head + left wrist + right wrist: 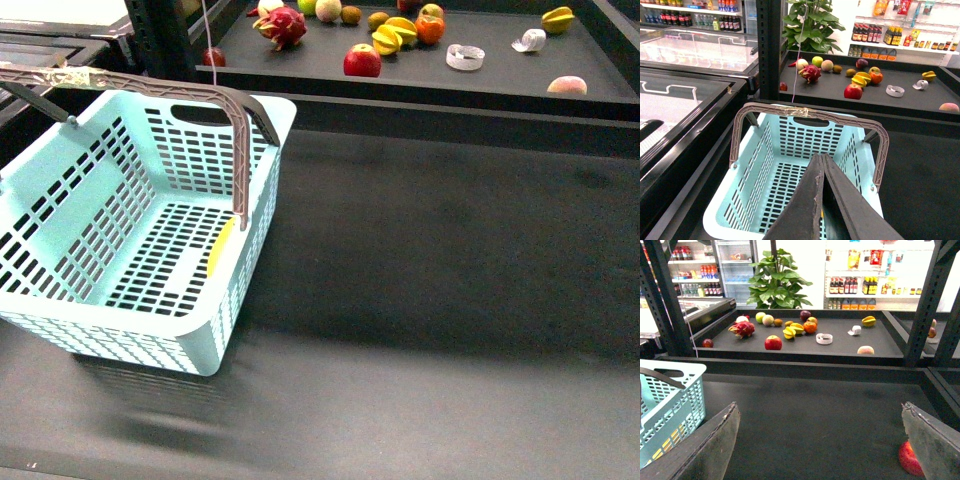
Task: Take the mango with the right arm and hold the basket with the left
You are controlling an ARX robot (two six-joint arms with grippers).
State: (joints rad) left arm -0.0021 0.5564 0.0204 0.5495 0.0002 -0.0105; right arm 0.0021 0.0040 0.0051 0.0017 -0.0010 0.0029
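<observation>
A: How many of each thing?

B: One light-blue slotted plastic basket (pixel 120 240) with a grey-brown handle, on the dark table (pixel 450 250). One mango (pixel 567 86), a smooth oval yellow-orange fruit, lying inside the basket, against its right wall. On the raised black display shelf behind the table are one red apple (pixel 362 61), one pink dragon fruit (pixel 284 26) and two white rings (pixel 465 56).

A: And the jaws?

B: The left gripper (pixel 822 156) has its jaws pressed together with no gap and nothing visible between them, over the basket's inside. The right gripper (pixel 820 406) has its jaws spread wide and empty above the bare table, far from the mango.

A: What differs between views?

B: Only the right wrist view shows a red round fruit (pixel 910 460) on the table just beside one finger. The front and right wrist views both show a yellow patch (pixel 222 245) at the basket's inner wall; I cannot tell what it is. Neither arm appears in the front view
</observation>
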